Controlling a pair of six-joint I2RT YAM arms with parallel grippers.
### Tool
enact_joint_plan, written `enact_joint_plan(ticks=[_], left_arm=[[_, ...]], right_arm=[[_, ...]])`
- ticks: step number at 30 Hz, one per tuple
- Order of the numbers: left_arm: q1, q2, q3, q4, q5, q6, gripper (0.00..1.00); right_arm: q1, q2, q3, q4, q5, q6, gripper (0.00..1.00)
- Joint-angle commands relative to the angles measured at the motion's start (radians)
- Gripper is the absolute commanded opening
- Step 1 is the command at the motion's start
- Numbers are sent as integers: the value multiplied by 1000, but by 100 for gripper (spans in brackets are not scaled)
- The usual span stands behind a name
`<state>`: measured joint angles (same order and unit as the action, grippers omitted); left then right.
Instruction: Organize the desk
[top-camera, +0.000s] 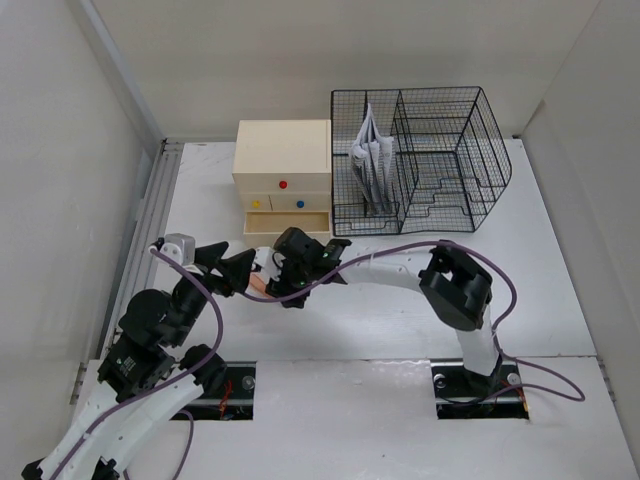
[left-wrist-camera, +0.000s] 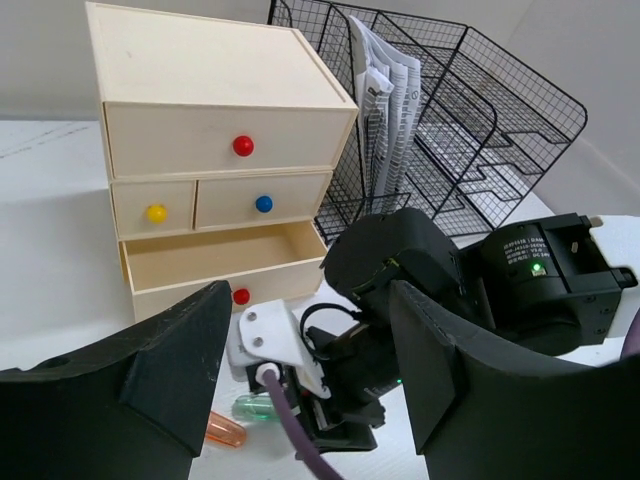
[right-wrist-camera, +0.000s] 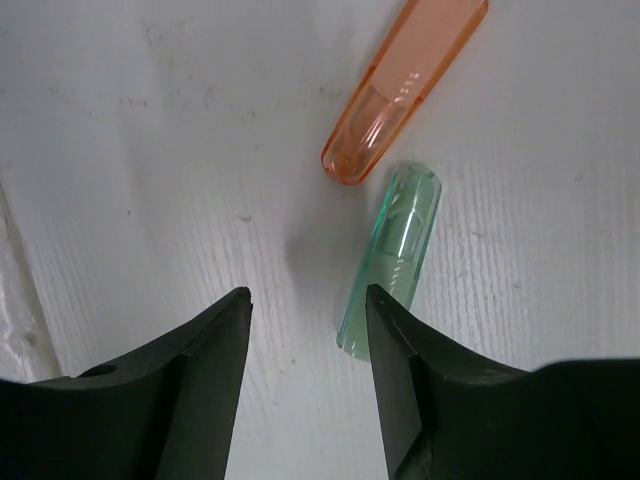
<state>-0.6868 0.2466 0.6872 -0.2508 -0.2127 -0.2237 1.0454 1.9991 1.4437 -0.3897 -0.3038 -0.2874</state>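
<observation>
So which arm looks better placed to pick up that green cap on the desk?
Probably the right arm: its open jaws hang over the green cap, beside the orange cap on the desk. On the left arm the jaws sit further back, with the right arm between them and the caps.

desk (top-camera: 560, 300): white | back: cream drawer box (top-camera: 283, 160), black wire rack (top-camera: 440, 150) | front: orange cap (right-wrist-camera: 405, 85) beside green cap (right-wrist-camera: 392, 260)

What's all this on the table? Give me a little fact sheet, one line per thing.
Desk: white, flat
Drawer box: cream, bottom drawer open
Wire rack: black, papers in left slot
Orange tube: lying on desk
Green tube: lying next to it
Left gripper: open, empty
Right gripper: open, empty, beside green tube
</observation>
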Motion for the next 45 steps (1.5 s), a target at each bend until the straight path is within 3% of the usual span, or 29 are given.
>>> enact_joint_plan(ticks=[1, 8, 25, 28, 29, 32, 33, 36, 41, 45], left_arm=[[3, 0, 14, 51, 15, 27, 61], [3, -46, 14, 42, 6, 27, 62], [3, -76, 14, 42, -13, 27, 62], [3, -76, 14, 42, -13, 27, 64], [3, -76, 14, 42, -13, 27, 64], [3, -76, 14, 42, -13, 27, 64], [3, -76, 14, 42, -13, 27, 64], [3, -76, 14, 42, -13, 27, 64], [3, -86, 14, 42, -13, 27, 64], [3, -86, 5, 42, -22, 27, 64]], right_arm=[[22, 18, 63, 69, 106, 83, 55], [41, 27, 63, 106, 252, 143, 58], [41, 110, 107, 41, 321, 163, 55], [41, 119, 98, 32, 321, 163, 48], [41, 119, 98, 23, 330, 163, 40], [41, 129, 98, -1, 339, 151, 29], [41, 129, 98, -12, 353, 151, 19], [41, 129, 107, -21, 379, 117, 0], [41, 67, 159, -34, 359, -31, 0], [41, -89, 178, -11, 342, -165, 0]])
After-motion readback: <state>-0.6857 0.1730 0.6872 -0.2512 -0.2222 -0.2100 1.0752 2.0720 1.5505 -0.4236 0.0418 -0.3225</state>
